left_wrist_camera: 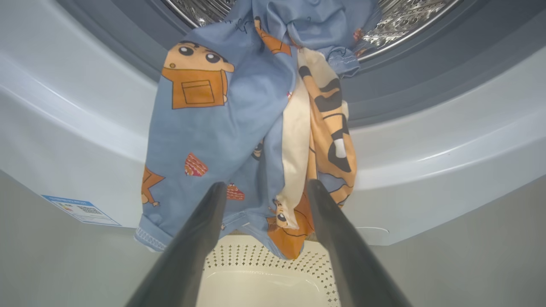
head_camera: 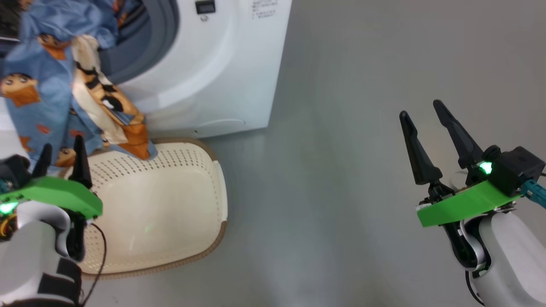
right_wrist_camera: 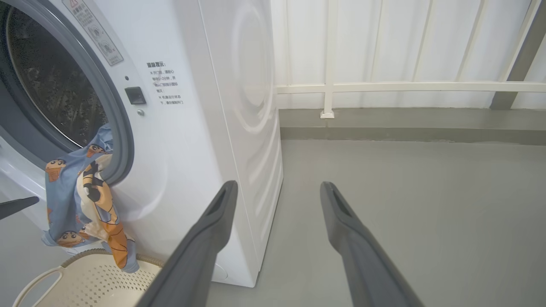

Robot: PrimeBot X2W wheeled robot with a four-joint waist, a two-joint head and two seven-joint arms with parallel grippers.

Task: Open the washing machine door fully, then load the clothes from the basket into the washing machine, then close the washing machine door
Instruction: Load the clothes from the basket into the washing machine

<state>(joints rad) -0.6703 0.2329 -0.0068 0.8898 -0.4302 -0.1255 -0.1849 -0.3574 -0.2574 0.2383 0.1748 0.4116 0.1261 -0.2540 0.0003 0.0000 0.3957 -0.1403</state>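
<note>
The machine (head_camera: 213, 64) stands with its mouth uncovered. The clothes (head_camera: 47, 94) are half in and half out, bunched up at the steel drum (left_wrist_camera: 405, 17), spilling over the grey gasket (left_wrist_camera: 426, 76) and hanging down the white front. Most of it is blue cloth with orange-brown cartoon figures, and a cream and orange piece with black stripes lies alongside. The lowest fold dangles over the back rim of the basket (head_camera: 170, 204); whether it touches the rim I cannot tell. The basket sits on the grey floor (head_camera: 341, 192) right against the foot of the machine, its pale perforated inside in plain sight. A blue sticker (left_wrist_camera: 81, 209) sits low on the machine's front, left of the clothes as the left wrist view has it.

The left gripper (head_camera: 62, 154) hovers low over the basket's back left corner, fingers spread wide and grasping nothing, aimed at the hanging cloth. In the right wrist view one of its fingertips (right_wrist_camera: 17, 205) ends a little short of the blue fabric, with a gap between them.

The right gripper (head_camera: 420, 111) is well apart to the right over the floor, likewise splayed and holding nothing. Its fingers point past the machine's front corner, toward a white railing (right_wrist_camera: 405, 87) along the far wall.
</note>
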